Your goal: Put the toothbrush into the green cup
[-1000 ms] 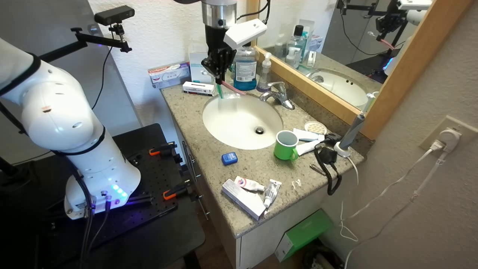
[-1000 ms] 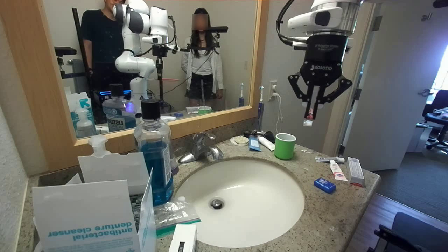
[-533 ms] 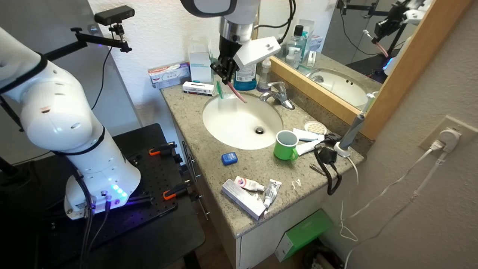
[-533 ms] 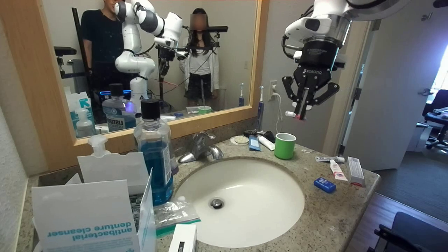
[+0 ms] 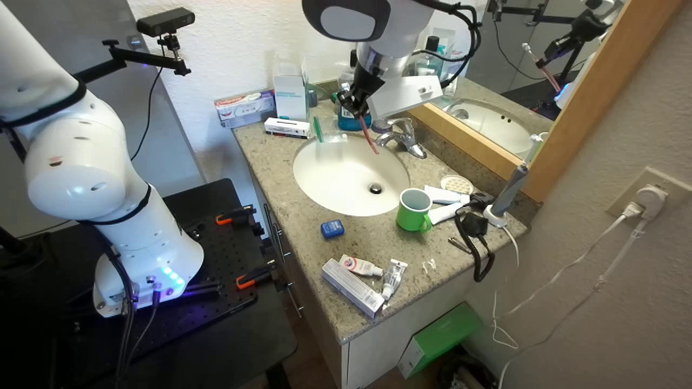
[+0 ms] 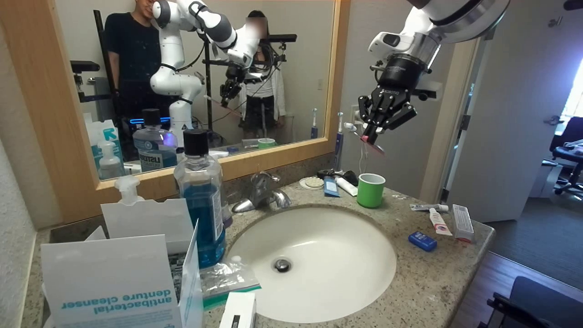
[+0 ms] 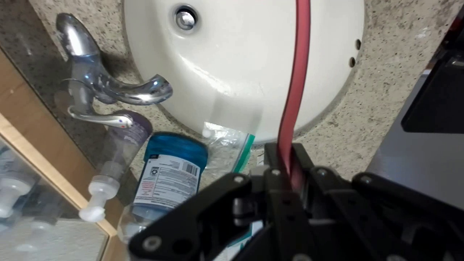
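Up above the speckled counter point(image 6: 428, 291), a black gripper point(image 7: 285, 150) has its fingers closed on a toothbrush point(image 7: 301, 54), pinching it at the tips. The brush is tilted: its pinkish-red handle slopes down on one side of the fingers, and, in an exterior view, its pale head point(image 6: 350, 127) sticks out higher on the other. The wrist view shows the handle crossing over the white sink basin point(image 7: 235, 47), with a chrome faucet point(image 7: 92, 78) off to the left.

At the basin's edge lies a clear plastic bag point(image 7: 223, 148) with a green zip strip; its contents are hard to make out. Beside it stands a tall, clear bottle point(image 7: 166, 177) partly filled with blue liquid point(image 6: 200, 202), and next to that a pump bottle point(image 7: 121, 145), purplish toward its base. Near them, a white denture-cleanser box point(image 6: 114, 273) stands with its flaps raised, something finely patterned showing in the gap.

Across the basin, the green cup point(image 6: 370, 191) stands upright on the counter, just beside the rim and well apart from the toothbrush; an exterior view looks down into its greyish inside point(image 5: 416, 199). A blue tube point(image 6: 331, 187) and a white tube point(image 6: 346, 186) lie near it. Toward a corner of the counter are a small blue case point(image 6: 422, 240), two more tubes point(image 6: 439, 222) and a slim white box point(image 6: 462, 222).
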`<state>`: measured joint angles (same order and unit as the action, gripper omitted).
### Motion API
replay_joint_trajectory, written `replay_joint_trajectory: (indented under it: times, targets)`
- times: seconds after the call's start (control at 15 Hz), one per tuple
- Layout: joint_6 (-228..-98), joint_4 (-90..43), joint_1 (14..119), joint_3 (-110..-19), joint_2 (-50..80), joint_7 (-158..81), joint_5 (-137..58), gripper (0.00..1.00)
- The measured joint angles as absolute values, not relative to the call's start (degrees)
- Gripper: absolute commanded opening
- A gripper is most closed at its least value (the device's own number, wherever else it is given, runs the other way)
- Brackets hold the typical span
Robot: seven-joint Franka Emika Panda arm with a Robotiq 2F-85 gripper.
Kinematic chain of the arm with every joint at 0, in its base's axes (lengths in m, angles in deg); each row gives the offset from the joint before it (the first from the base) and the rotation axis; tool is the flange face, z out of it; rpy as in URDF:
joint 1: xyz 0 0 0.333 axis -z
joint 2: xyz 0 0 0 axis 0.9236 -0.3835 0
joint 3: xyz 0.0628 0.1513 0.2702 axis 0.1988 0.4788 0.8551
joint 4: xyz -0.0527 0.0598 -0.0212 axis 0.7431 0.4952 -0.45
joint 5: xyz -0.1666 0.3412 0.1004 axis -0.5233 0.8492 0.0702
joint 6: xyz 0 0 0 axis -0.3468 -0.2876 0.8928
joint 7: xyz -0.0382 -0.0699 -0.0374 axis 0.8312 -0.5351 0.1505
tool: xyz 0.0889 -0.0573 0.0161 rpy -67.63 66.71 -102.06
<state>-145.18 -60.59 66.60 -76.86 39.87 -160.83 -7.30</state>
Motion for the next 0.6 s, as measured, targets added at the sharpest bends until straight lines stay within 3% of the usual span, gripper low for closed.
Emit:
replay_joint_trajectory:
  times: [0.4, 0.47, 0.6]
  targets:
    - [-137.8, -51.6, 71.2, -76.6, 33.7, -160.8, 0.1, 0.03]
    - [-136.5, -50.2, 71.8, -76.4, 33.0, -160.8, 0.9, 0.11]
    - [-136.3, -49.7, 72.7, -75.8, 32.6, -160.8, 0.9, 0.11]
